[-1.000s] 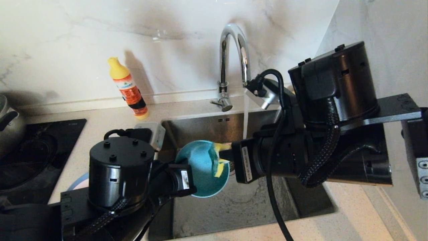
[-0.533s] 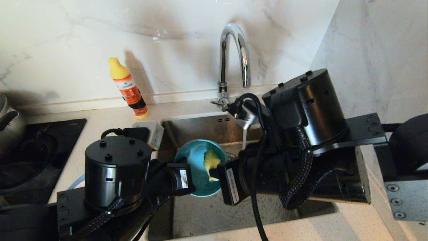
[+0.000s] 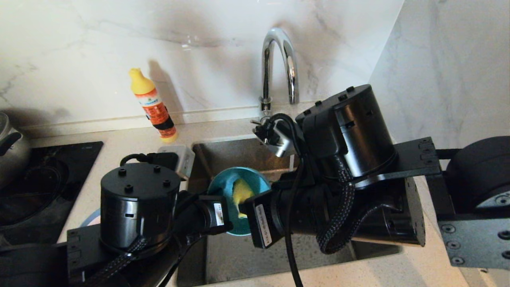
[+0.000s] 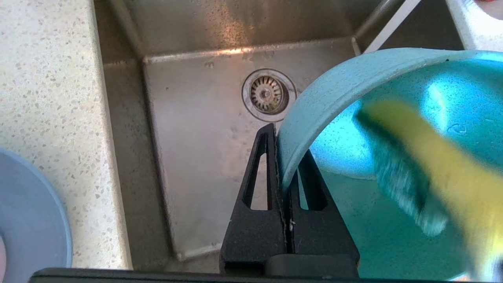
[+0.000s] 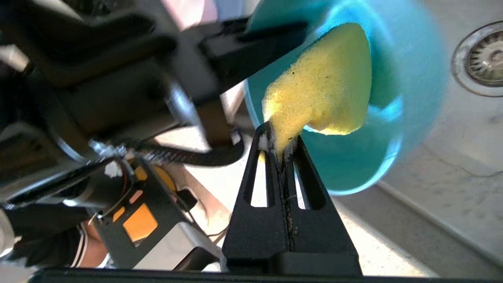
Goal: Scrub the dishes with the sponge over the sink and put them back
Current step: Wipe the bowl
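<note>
Right arm has swung in across the sink since a second ago, its big black body now covering the middle of the basin, and the sponge [image 3: 241, 194] has slid from the bowl's right rim deeper into its hollow. The running water seen earlier under the tap is now mostly hidden behind that arm.

Nearest to us, the left arm sits low at the sink's left edge. The left gripper [image 4: 283, 157] is clamped tight on the rim of the teal bowl [image 3: 227, 183], one finger outside, one inside, holding the bowl tipped on edge above the basin with its opening facing the right arm. Just off that arm's side, a slice of the grey-blue plate [image 4: 35, 220] lies on the speckled counter [image 4: 43, 78].

Next, the right gripper [image 5: 281, 135]: jaws pinched narrow on one end of the yellow sponge, foam bulging out past the tips and pressed against the bowl's inner wall. In the left wrist view the sponge is a yellow smear across the teal.

Below them, the steel sink [image 3: 239, 259], its round drain strainer [image 4: 268, 94] uncovered on the floor.

Further back, the chrome tap [image 3: 277, 67] arches over the rear rim. To its left an orange bottle with a yellow cap [image 3: 153, 105] stands against the marble wall; a black hob [image 3: 40, 187] fills the far left.
</note>
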Controlling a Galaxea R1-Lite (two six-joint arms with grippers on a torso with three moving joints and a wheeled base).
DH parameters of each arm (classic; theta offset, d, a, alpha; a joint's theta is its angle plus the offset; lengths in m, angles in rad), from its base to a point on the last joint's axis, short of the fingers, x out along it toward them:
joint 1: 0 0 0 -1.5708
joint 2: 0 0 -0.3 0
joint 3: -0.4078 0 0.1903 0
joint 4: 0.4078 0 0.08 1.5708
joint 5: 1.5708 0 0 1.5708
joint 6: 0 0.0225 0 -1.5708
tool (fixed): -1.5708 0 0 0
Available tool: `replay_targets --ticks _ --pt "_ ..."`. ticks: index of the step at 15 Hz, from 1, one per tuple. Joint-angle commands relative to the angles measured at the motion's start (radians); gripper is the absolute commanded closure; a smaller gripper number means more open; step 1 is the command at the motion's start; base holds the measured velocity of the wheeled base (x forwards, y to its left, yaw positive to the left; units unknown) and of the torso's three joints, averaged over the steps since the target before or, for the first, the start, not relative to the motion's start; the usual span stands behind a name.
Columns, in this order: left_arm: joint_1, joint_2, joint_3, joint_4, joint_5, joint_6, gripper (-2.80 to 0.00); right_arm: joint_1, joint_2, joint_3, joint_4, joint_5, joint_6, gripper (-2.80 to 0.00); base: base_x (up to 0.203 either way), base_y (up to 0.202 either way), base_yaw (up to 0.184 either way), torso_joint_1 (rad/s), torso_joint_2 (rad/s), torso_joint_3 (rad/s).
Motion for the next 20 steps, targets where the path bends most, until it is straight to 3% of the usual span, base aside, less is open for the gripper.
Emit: replay_targets --ticks 1,10,14,20 --pt "0.000 -0.006 0.007 -0.004 0.004 -0.003 0.00 -0.012 -0.013 -0.001 0.002 -0.002 0.001 0.00 0.000 0.000 0.000 0.000 0.00 0.000" --pt "0.003 -0.012 0.005 -0.004 0.007 -0.004 0.00 -0.035 -0.108 0.082 0.066 0.007 0.004 0.00 0.000 0.000 0.000 0.000 0.00 0.000" --pt "0.019 -0.005 -0.009 -0.004 0.004 -0.004 0.00 -0.003 -0.060 0.110 0.056 0.021 0.008 0.00 0.000 0.000 0.000 0.000 0.00 0.000" --pt "0.029 -0.002 -0.007 -0.004 0.001 -0.005 0.00 0.061 0.036 0.040 0.050 0.016 0.012 0.00 0.000 0.000 0.000 0.000 0.00 0.000"
